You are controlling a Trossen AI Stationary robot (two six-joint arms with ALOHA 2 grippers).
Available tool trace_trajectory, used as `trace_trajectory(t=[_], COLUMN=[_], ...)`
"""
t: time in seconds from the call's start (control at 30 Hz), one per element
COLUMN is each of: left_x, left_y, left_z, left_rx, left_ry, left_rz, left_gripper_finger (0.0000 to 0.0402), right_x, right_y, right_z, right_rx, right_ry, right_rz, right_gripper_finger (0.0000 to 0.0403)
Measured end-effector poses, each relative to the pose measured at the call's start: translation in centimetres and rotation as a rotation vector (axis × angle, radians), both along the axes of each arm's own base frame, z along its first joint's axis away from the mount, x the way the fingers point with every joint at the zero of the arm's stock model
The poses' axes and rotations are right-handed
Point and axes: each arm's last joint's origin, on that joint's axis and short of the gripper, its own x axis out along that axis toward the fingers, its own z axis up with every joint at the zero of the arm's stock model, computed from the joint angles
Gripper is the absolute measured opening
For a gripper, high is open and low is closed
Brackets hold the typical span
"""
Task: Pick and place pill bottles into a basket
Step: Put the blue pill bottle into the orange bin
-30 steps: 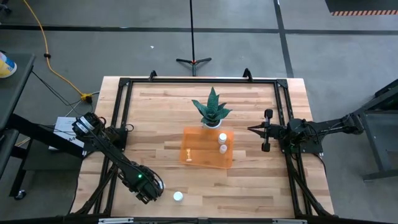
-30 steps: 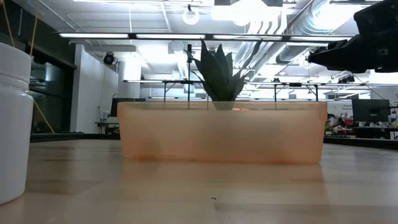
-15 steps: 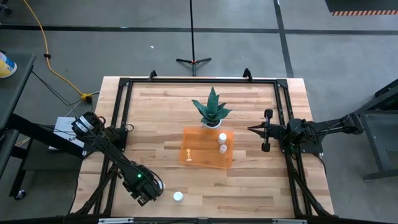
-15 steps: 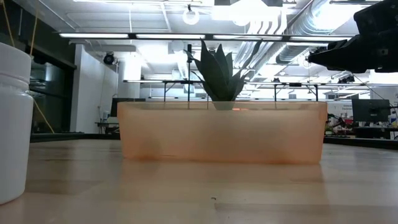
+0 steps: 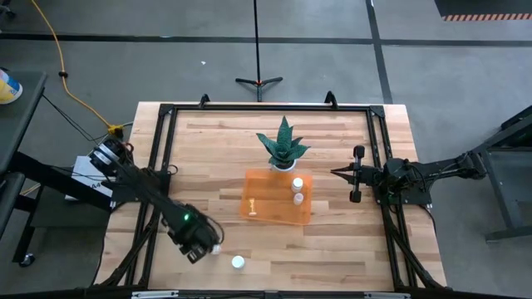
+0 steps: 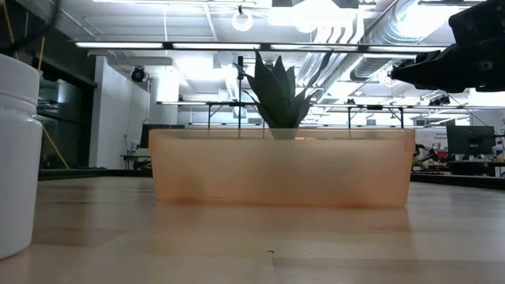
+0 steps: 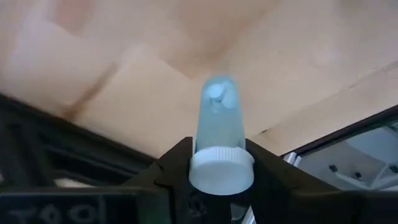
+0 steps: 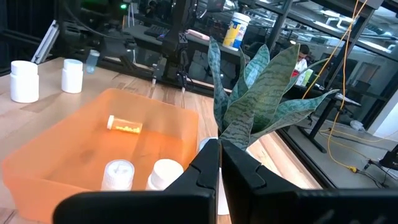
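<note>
Now the left gripper (image 5: 209,248) has lifted a little above the worktop, still near its front edge, its jaws clenched on a clear pill bottle (image 7: 219,124) with a white cap, while one white bottle (image 5: 238,262) stands where it was near the front edge. In the orange basket (image 5: 259,214) I count three: one small amber bottle (image 5: 252,203) lying flat and two white ones (image 5: 298,191) upright. The right gripper (image 5: 337,174), jaws closed and empty, waits right of the basket.
</note>
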Motion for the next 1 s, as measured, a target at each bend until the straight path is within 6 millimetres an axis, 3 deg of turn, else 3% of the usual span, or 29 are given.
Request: trace_trajectory(t=[0.2, 0.4, 0.6, 0.8, 1.0], left_x=[1.4, 4.3, 7.2, 10.2, 13.7], left_y=[4.6, 9.6, 13.5, 15.9, 16.3], left_z=[1.9, 3.3, 6.1, 8.7, 6.9], left_rx=[-0.055, -0.106, -0.064, 0.060, 0.090], left_ry=[-0.031, -0.203, -0.430, -0.676, -0.664], left_rz=[0.033, 0.104, 0.080, 0.010, -0.147], left_gripper_finger=[0.0136, 0.0150, 0.0150, 0.0135, 0.0163], right_x=[0.0, 0.0, 0.0, 0.0, 0.0], right_y=[0.0, 0.0, 0.0, 0.0, 0.0], right_z=[0.0, 0.0, -0.1, -0.1, -0.2], right_rx=[0.000, 0.000, -0.001, -0.001, -0.003], right_ry=[0.000, 0.003, 0.009, 0.011, 0.017], right_rz=[0.000, 0.000, 0.000, 0.000, 0.000], right_gripper_finger=[0.0007, 0.0007, 0.0007, 0.0007, 0.0007])
